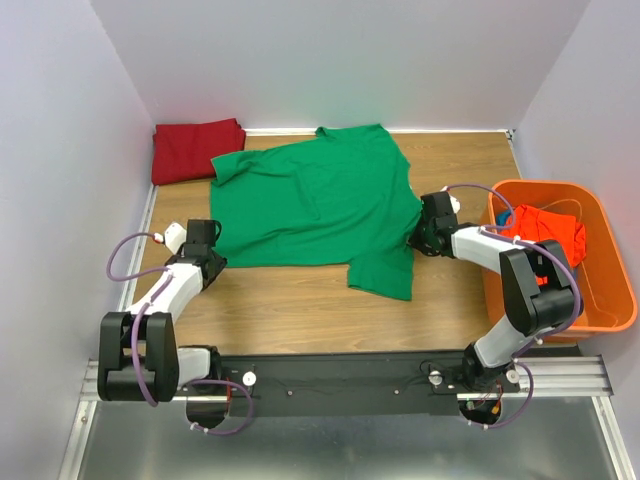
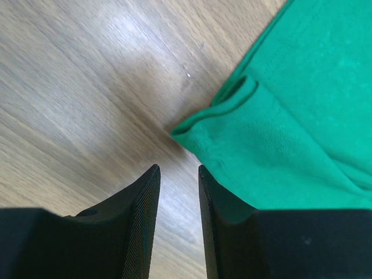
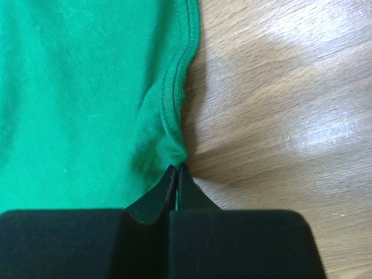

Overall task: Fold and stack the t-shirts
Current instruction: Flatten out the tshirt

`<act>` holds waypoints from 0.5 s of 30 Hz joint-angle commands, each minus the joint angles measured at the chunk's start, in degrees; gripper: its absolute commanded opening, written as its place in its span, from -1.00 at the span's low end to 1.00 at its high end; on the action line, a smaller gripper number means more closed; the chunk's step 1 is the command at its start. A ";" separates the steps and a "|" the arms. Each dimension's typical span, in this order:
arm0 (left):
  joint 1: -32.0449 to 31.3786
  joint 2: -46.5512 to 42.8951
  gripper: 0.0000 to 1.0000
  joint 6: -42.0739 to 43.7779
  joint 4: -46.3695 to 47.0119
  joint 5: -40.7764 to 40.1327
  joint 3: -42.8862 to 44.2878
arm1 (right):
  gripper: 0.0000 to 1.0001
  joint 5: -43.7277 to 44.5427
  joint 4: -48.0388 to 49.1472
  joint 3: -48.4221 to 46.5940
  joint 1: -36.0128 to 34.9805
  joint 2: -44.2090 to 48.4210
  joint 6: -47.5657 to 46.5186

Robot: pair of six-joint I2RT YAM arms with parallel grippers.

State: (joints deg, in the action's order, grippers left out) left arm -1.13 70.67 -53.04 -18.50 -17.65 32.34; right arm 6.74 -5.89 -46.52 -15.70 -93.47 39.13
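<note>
T-shirts mostly undone: red one (image 1: 195, 150) looks folded, green one (image 1: 320, 200) spread out, orange one (image 1: 545, 230) in the basket (image 1: 600, 310). Right end effector (image 3: 176, 168) is pinched onto the green hem, left end effector (image 2: 177, 174) half open, empty.

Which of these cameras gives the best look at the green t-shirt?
The top external view: the whole green t-shirt lies spread on the table. The left wrist view shows only a corner beside the open left gripper; the right wrist view shows only a hem pinched in the right gripper.
</note>
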 commanded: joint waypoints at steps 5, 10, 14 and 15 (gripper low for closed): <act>0.42 3.23 -0.17 2.50 3.82 -6.96 3.17 | -0.93 0.47 -2.37 0.99 -0.38 0.13 -1.08; 0.42 5.08 -0.17 3.90 7.42 -5.73 2.56 | -0.94 0.29 -2.37 1.17 -0.38 0.66 -1.25; 0.34 6.49 -0.19 3.64 7.25 -6.08 3.17 | -0.95 -0.06 -2.46 1.43 -0.38 0.92 -1.25; 0.42 6.49 -0.23 3.64 7.43 -5.99 3.17 | -0.94 -0.06 -2.46 1.43 -0.38 1.01 -1.25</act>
State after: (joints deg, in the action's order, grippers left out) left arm -1.08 76.51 -49.95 -12.71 -21.21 34.30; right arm 6.72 -5.93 -46.41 -15.77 -93.32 38.94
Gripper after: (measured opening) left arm 0.404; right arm 0.036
